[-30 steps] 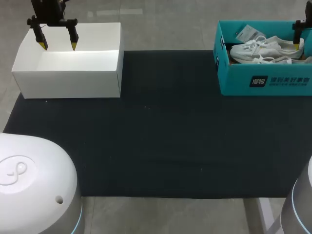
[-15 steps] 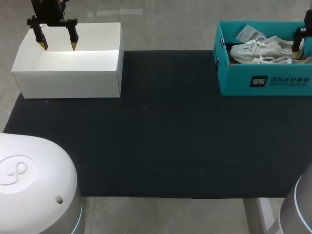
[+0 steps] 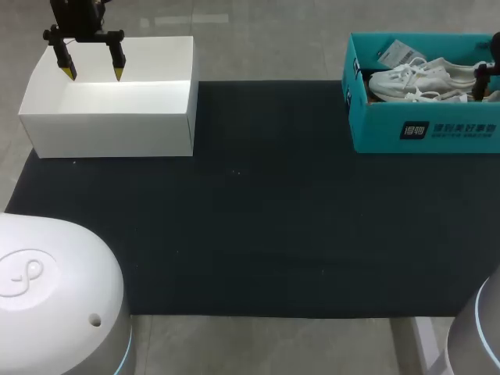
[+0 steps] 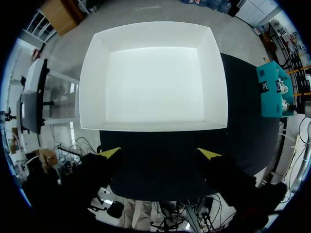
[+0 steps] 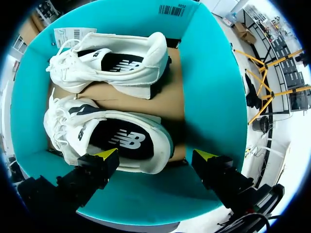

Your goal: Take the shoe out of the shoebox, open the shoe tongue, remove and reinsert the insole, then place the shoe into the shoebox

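A teal shoebox (image 3: 437, 129) stands open at the table's far right with two white shoes sitting upright on brown paper. In the right wrist view one shoe (image 5: 116, 60) lies farther ahead and the other shoe (image 5: 112, 138) lies just under my right gripper (image 5: 155, 154). That gripper is open above the shoe's heel end, and its fingers touch nothing. In the head view only one dark finger (image 3: 479, 80) of it shows, at the box's right end beside the shoes (image 3: 422, 76). My left gripper (image 3: 94, 74) hangs open over the white box.
An empty white box (image 3: 109, 125) stands at the far left, its rim (image 4: 92, 87) ahead of my left gripper (image 4: 160, 153). A black mat (image 3: 266, 211) covers the table between the two boxes. A paper tag (image 3: 397, 53) lies in the shoebox's far corner.
My right gripper has shifted right and lower over the shoebox, toward the view's edge. The left arm has not moved.
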You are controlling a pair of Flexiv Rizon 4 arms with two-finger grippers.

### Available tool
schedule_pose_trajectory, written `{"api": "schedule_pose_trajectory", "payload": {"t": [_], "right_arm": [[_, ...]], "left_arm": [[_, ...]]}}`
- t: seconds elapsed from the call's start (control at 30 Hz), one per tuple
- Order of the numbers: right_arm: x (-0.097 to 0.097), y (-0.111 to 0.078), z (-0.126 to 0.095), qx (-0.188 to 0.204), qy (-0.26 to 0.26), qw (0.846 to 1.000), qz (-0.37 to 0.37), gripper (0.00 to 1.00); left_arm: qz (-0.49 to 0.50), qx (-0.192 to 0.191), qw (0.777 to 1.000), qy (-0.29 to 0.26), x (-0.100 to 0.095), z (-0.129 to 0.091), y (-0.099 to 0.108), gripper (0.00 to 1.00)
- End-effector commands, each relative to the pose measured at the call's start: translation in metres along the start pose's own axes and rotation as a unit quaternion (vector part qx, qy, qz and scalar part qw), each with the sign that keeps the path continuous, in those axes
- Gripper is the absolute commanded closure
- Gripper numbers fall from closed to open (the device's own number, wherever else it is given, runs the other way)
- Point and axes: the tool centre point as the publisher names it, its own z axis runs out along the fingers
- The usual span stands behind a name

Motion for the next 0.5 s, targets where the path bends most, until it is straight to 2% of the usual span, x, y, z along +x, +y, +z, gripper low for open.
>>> {"api": "schedule_pose_trajectory", "payload": {"t": [0.03, 0.17, 0.2, 0.23, 0.33, 0.43, 0.5], "right_arm": [[0.002, 0.007, 0.013, 0.010, 0.004, 1.000, 0.001, 0.00], [0.006, 0.006, 0.024, 0.022, 0.001, 1.000, 0.000, 0.00], [0.006, 0.005, 0.027, 0.026, -0.001, 1.000, 0.002, 0.16], [0.006, 0.004, 0.029, 0.030, -0.003, 1.000, 0.003, 0.53], [0.004, 0.002, 0.035, 0.039, -0.007, 0.999, 0.011, 0.83], [0.002, 0.000, 0.036, 0.046, -0.012, 0.999, 0.019, 1.00], [0.001, -0.001, 0.036, 0.049, -0.017, 0.998, 0.027, 1.00]], "left_arm": [[0.000, 0.000, 1.000, 0.000, 0.000, 0.000, 0.000, 0.00], [0.000, 0.000, 1.000, 0.000, 0.000, 0.000, 0.000, 0.00], [0.000, 0.000, 1.000, 0.000, 0.000, 0.000, 0.000, 0.00], [0.000, 0.000, 1.000, 0.000, 0.000, 0.000, 0.000, 0.00], [0.000, 0.000, 1.000, 0.000, 0.000, 0.000, 0.000, 0.00], [0.000, 0.000, 1.000, 0.000, 0.000, 0.000, 0.000, 0.00], [0.000, 0.000, 1.000, 0.000, 0.000, 0.000, 0.000, 0.00]]}}
